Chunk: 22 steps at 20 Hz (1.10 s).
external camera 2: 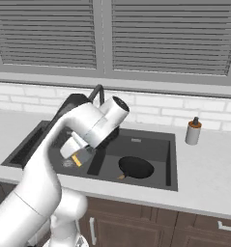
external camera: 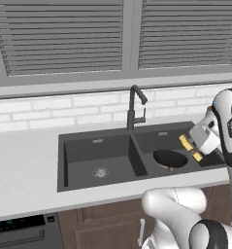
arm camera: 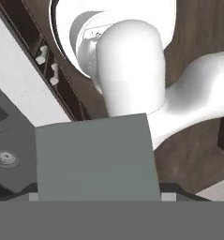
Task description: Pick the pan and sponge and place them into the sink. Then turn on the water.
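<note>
1. Tool [external camera: 191, 149] sits high above the front side of the sink [external camera: 78, 146], around the middle between the basins, jaws set wide and clamped on the sponge [external camera: 186, 143].
2. Sponge shows in left base view as a yellow strip w/ a second yellow bit lower right, either side of the white hand; in right base view, yellow edge peeks under the hand [external camera 2: 77, 159].
3. Hand view: grey-green face of the sponge [arm camera: 97, 157] sits flat between the finger tips, pressed close to the cam. Contact at the pads themselves hidden by the block.
4. Sponge is held up off the sink floor, not touching the basin as far as can be told.
5. Pan [external camera: 170, 158], round & black, lies in the right basin, on the floor, right of and below the tool. Apart from the sponge. Small brownish bit at its near edge, prob. handle end, too small to be sure.
6. Left basin holds only its round metal drain [external camera: 100, 172].
7. Faucet [external camera: 135, 108], dark & angular, stands behind the divider btw basins; no stream visible from it.
8. Soap dispenser [external camera 2: 193, 131], beige w/ dark top, stands on the table [external camera: 20, 165] right of the sink, well apart from the tool.
</note>
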Tool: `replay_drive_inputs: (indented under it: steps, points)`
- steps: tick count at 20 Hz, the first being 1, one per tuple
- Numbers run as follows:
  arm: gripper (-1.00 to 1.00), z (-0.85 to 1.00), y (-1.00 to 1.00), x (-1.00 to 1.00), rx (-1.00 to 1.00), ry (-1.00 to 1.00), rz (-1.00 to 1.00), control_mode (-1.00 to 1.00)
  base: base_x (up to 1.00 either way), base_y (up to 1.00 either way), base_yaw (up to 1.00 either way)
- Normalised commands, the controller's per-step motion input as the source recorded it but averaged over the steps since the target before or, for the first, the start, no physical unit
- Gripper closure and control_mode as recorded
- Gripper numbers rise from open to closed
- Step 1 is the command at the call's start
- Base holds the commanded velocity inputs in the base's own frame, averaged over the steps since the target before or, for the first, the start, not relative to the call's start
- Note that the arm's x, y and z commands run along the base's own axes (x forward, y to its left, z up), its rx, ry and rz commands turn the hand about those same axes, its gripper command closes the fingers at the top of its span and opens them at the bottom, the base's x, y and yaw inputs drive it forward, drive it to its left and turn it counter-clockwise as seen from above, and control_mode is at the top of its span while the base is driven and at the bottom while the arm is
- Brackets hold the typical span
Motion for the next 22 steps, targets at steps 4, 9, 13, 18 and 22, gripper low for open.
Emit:
replay_drive_inputs:
  steps: [4,9,13,18,22]
  points:
    - [1.00,-0.11,-0.99,0.25,0.07,0.34,-0.03,-1.00,0.00,0.00,0.00]
    - [1.00,-0.33,-0.79,0.51,0.08,0.17,0.00,-1.00,0.00,0.00,0.00]
    - [1.00,-0.51,-0.40,0.84,0.02,0.00,0.11,-1.00,0.00,0.00,0.00]
    - [1.00,-0.65,-0.01,0.98,-0.01,-0.02,0.20,-1.00,0.00,0.00,0.00]
    - [1.00,-0.60,0.00,0.84,-0.02,-0.07,0.24,-1.00,0.00,0.00,0.00]
